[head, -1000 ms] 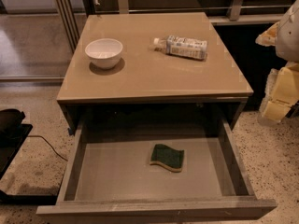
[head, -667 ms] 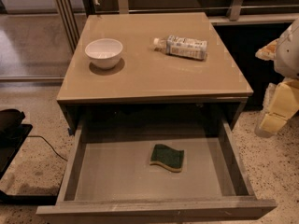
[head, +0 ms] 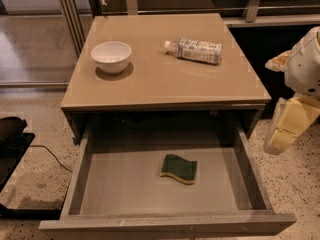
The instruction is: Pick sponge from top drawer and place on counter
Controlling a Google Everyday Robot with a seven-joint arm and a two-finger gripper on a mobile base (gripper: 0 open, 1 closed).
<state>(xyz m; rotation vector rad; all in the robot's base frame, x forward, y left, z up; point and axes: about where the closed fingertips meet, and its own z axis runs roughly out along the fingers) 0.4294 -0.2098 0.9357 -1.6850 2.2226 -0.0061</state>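
Observation:
The sponge [head: 179,168], dark green on top over a yellow layer, lies flat on the floor of the open top drawer [head: 120,189], right of its middle. The drawer is pulled out below the glossy beige counter [head: 165,79]. My gripper [head: 286,128], with yellowish padding, hangs at the right edge of the view. It is outside the drawer, beside the cabinet's right front corner, and above and to the right of the sponge. It holds nothing that I can see.
A white bowl [head: 111,56] stands on the counter's left side. A plastic bottle [head: 196,50] lies on its side at the back right. A black base with a cable [head: 12,149] sits on the speckled floor to the left. Railings run behind the cabinet.
My gripper has moved down and slightly left along the cabinet's right side. The sponge, drawer, bowl and bottle have not moved.

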